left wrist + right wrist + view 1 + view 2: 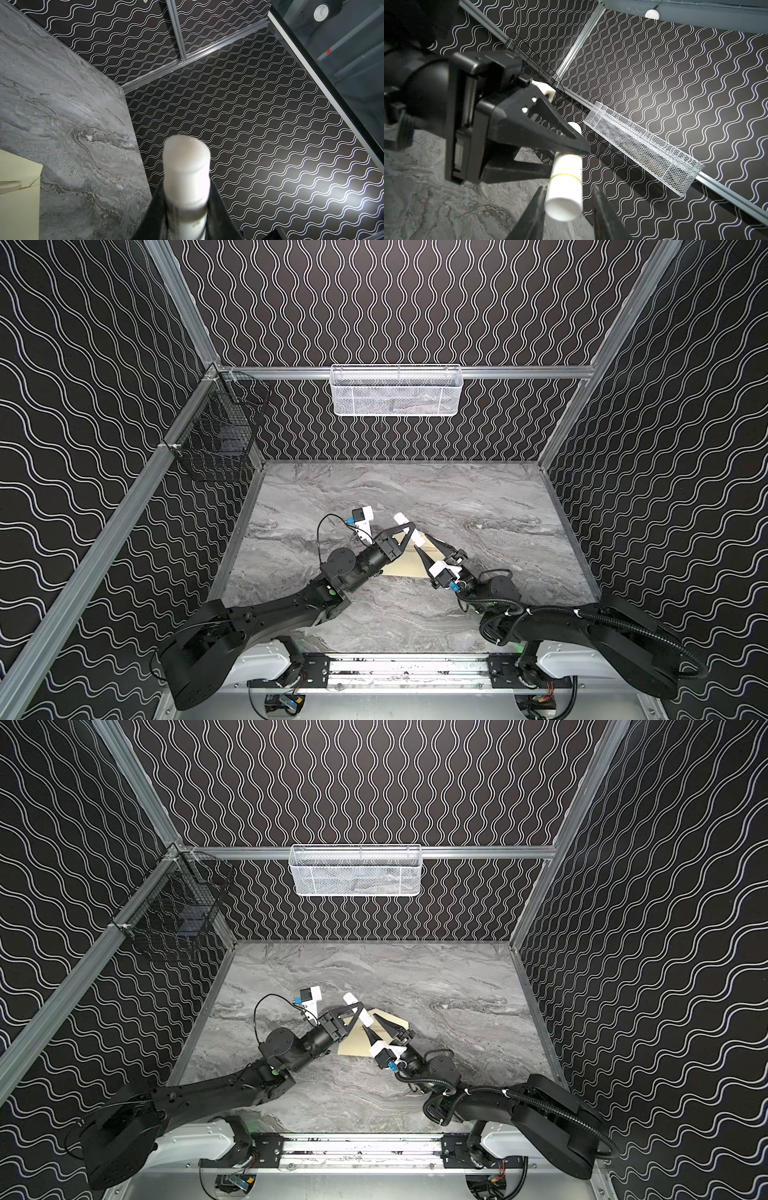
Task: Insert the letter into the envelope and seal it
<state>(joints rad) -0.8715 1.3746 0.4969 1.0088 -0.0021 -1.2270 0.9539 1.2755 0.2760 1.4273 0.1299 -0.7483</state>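
Observation:
A white cylindrical stick (401, 518) (566, 176) is held above the table by my left gripper (409, 529) (187, 212), which is shut on its middle. My right gripper (420, 542) (566, 207) stands around the stick's free end. One finger touches the stick and a gap shows at the other, so it is open. Under both grippers the pale cream envelope (403, 566) (353, 1046) lies flat on the marble table, partly covered by them. A corner of the envelope (18, 207) shows in the left wrist view. The letter is not visible as a separate sheet.
A white mesh basket (395, 391) hangs on the back wall, and a black wire basket (216, 435) hangs on the left wall. The grey marble table (478, 497) stretches behind and to the right of the grippers. Both arms meet near its middle.

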